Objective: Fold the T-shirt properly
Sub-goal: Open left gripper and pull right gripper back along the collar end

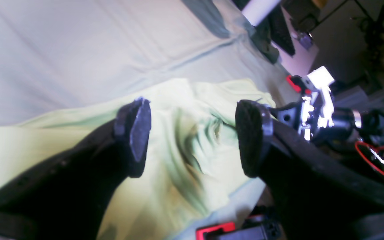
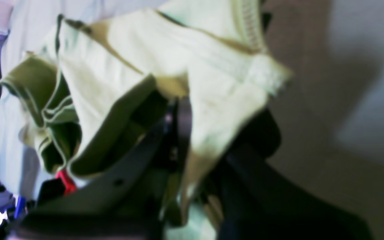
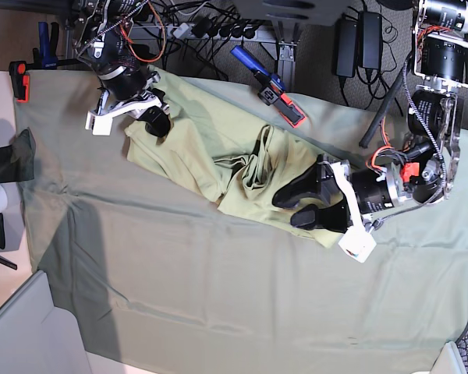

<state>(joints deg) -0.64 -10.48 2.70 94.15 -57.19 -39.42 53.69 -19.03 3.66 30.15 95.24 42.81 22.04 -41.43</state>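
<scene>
Right gripper [image 2: 178, 113] pinching T-shirt [image 3: 218, 160] at far-left end; shirt's long axis runs diagonally across bench cloth [image 3: 179, 273] twd left gripper [image 1: 192, 133], spread wide just over flat near-right end.

A dull grey-green table cloth [image 3: 179, 273] drapes the tabletop, creased near its left edge; a blue and red clamp [image 3: 269, 84] lies at the far edge, a small red clamp [image 3: 19, 80] at the far left corner, black power adapters [image 3: 359, 39] beyond
</scene>
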